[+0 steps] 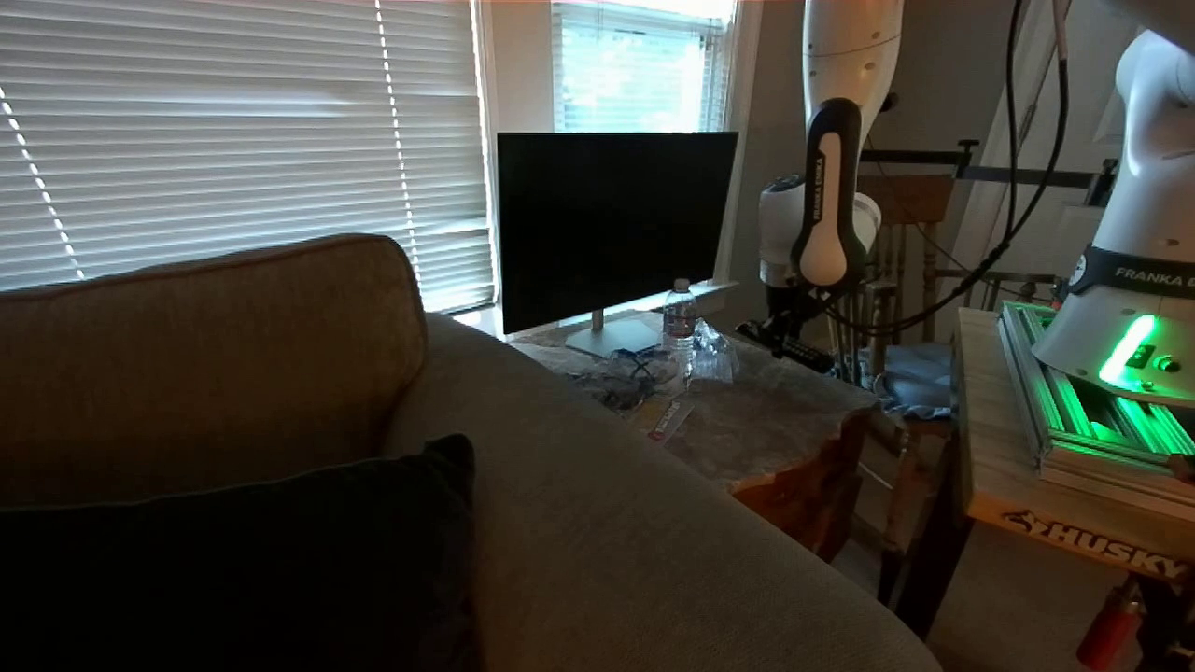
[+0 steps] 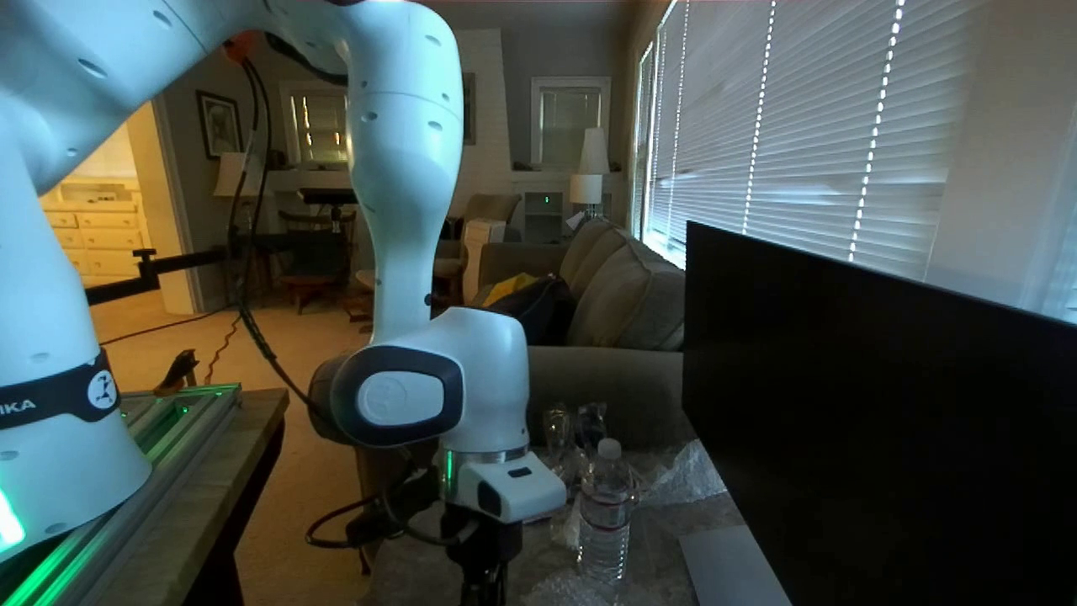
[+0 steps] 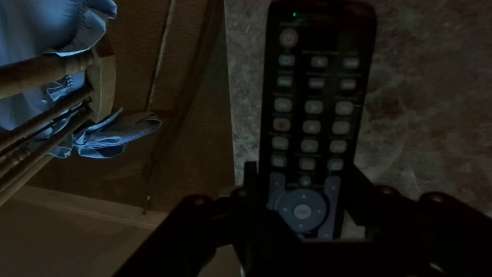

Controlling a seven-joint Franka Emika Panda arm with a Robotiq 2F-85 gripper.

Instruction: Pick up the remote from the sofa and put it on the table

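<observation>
My gripper [image 3: 303, 184] is shut on the remote [image 3: 313, 115]. Its dark fingers press both long sides near the round button pad in the wrist view. The remote is black with rows of pale buttons. In an exterior view the remote [image 1: 807, 355] hangs in the gripper [image 1: 782, 334] above the right part of the table [image 1: 775, 425], apart from the top. The table's mottled top [image 3: 419, 115] lies below the remote in the wrist view. The beige sofa [image 1: 597, 523] stands beside the table. In an exterior view the gripper [image 2: 484, 581] is cut off and the remote is out of view.
A black monitor [image 1: 616, 224] stands at the table's back. A water bottle [image 1: 680, 322] and crinkled clear plastic [image 1: 714, 355] are beside its foot. A wooden chair [image 1: 910, 373] stands behind the table's right edge. The robot's wooden bench [image 1: 990, 448] is at the right.
</observation>
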